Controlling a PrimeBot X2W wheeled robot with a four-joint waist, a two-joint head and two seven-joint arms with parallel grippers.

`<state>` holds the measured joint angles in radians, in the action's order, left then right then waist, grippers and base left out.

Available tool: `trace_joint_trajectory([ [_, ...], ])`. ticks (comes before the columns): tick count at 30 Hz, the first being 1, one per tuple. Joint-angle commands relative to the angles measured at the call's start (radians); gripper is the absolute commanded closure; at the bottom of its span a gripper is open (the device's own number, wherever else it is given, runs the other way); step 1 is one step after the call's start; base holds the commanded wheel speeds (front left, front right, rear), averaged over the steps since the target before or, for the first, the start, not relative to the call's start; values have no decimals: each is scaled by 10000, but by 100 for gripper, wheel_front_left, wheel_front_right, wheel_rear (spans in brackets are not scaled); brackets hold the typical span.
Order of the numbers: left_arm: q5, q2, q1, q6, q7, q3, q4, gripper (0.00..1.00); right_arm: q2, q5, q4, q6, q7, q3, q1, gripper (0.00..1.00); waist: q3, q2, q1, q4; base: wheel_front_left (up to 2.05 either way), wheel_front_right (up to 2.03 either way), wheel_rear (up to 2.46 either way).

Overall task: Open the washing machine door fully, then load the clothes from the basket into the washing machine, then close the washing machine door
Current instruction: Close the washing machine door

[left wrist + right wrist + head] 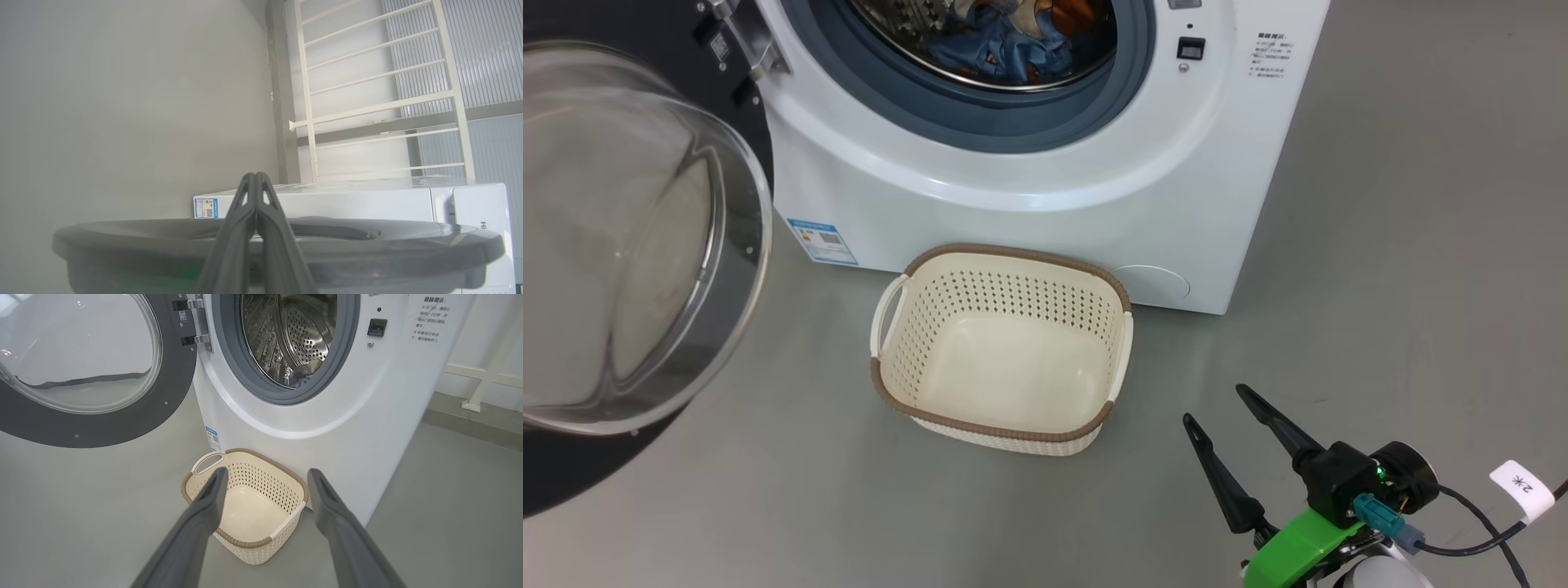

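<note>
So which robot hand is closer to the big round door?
Left. The left gripper is right at the rim of the door; the right gripper hangs past the basket, well away.

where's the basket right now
In the head view the basket sits empty on the floor at centre, just in front of the washing machine, with the open right gripper to its lower right.

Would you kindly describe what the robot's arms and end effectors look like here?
The right end effector has two long, tapered black fingers on a black housing with a bright green bracket, a teal plug, a black cable and a white tag with a black marking. The left end effector has slim dark grey fingers with triangular cut-outs near the tips.
</note>
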<state>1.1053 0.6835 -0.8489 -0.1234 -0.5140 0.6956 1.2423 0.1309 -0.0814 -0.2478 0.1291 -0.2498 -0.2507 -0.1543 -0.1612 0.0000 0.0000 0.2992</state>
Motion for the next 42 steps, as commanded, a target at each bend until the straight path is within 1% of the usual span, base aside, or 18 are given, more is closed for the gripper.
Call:
trace_joint_trajectory([
  [1,-152,220,398,-66,-431,-188,-195,100,-86,81,214,16,-120,-191,-175,0,35,0,0,2,0,0,0],
  [6,78,60,664,-70,-1377,-320,-598,100,-157,64,219,16,-120,-164,-125,0,141,0,0,29,0,0,0],
  [14,734,-182,1514,-71,-2999,-387,-1789,100,-301,16,202,16,-120,-106,-20,0,412,0,0,83,0,0,0],
  [21,1597,-750,2288,-72,-4422,-341,-3238,100,-431,-33,187,16,-120,-72,111,0,669,0,0,166,0,0,0],
  [27,2103,-1332,2883,-72,-5214,-359,-4339,100,-525,-67,131,16,-120,-122,210,0,890,0,0,216,0,0,0],
  [28,2103,-1332,2883,-72,-5214,-359,-4339,100,-525,-67,131,16,-120,-122,210,0,890,0,0,216,0,0,0],
  [36,2505,-2000,3645,-68,-6002,-392,-5609,100,-615,-143,93,16,-120,-214,281,0,1134,0,0,139,0,0,0],
  [42,2810,-2608,4132,85,-6474,-418,-6701,100,-664,-196,84,16,-120,-221,352,0,1268,0,0,19,0,0,0],
])
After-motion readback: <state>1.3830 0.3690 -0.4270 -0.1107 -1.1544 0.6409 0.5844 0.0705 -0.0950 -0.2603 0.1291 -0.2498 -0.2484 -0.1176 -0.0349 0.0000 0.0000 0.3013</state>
